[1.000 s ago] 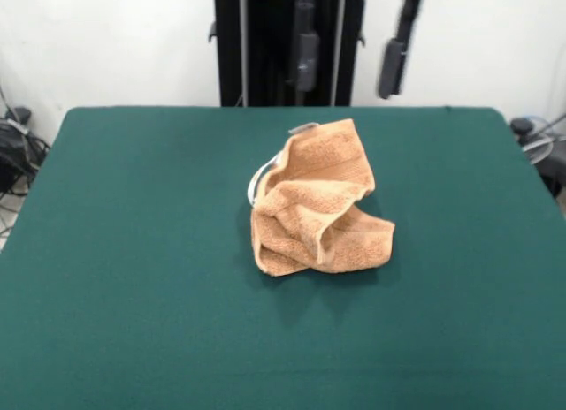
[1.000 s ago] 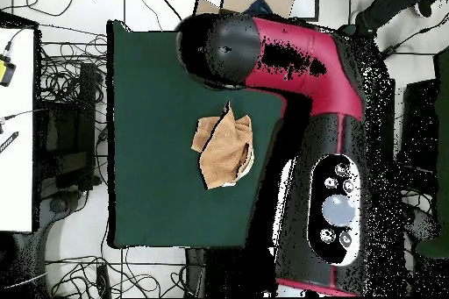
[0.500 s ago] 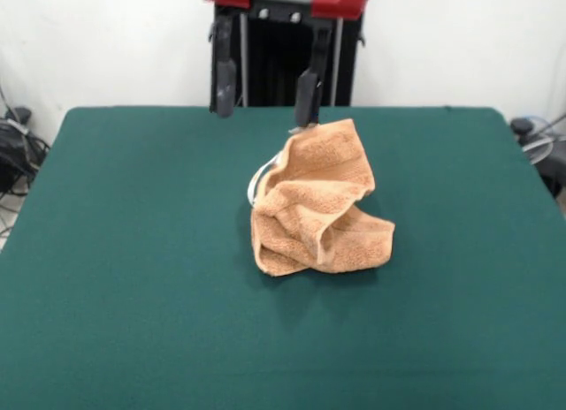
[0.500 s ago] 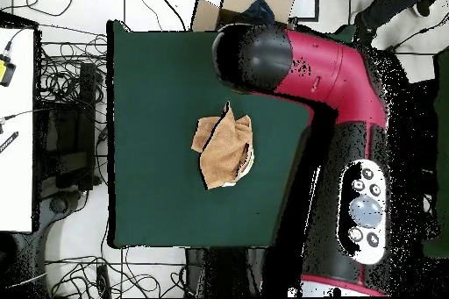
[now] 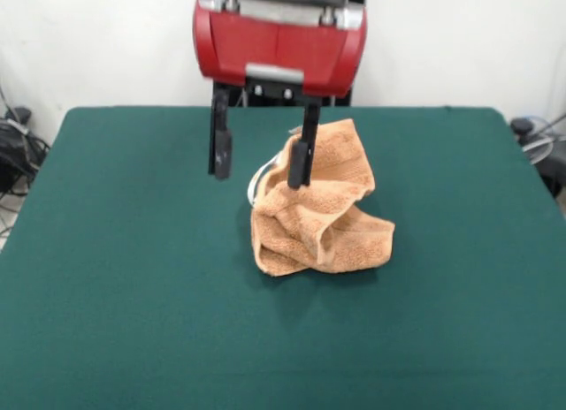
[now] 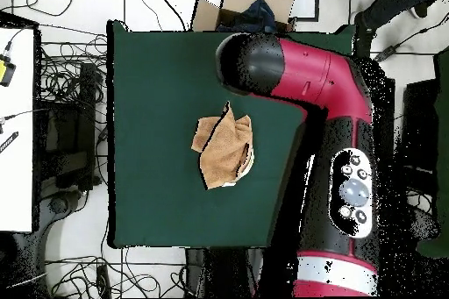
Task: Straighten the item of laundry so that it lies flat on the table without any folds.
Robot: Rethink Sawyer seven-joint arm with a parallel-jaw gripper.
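The item of laundry (image 5: 320,214) is a light orange-tan towel, crumpled into a bunched heap with many folds near the middle of the dark green table (image 5: 124,260). A white edge shows at its left side. My gripper (image 5: 260,177) hangs open from the red head, above the table at the heap's upper left. One finger (image 5: 301,161) overlaps the towel's top left edge and the other stands over bare felt. Nothing is held. In the overhead view the towel (image 6: 224,148) lies on the table (image 6: 149,85), and the red arm (image 6: 298,67) covers the gripper.
Cables and dark equipment (image 5: 12,154) lie off the table's left side. From overhead, a cardboard box (image 6: 245,2) sits beyond one table end, and a white desk (image 6: 14,129) with tangled cables runs alongside it.
The gripper has come down from the top edge and across to the towel's upper left, bringing the red head into view. The towel has not moved.
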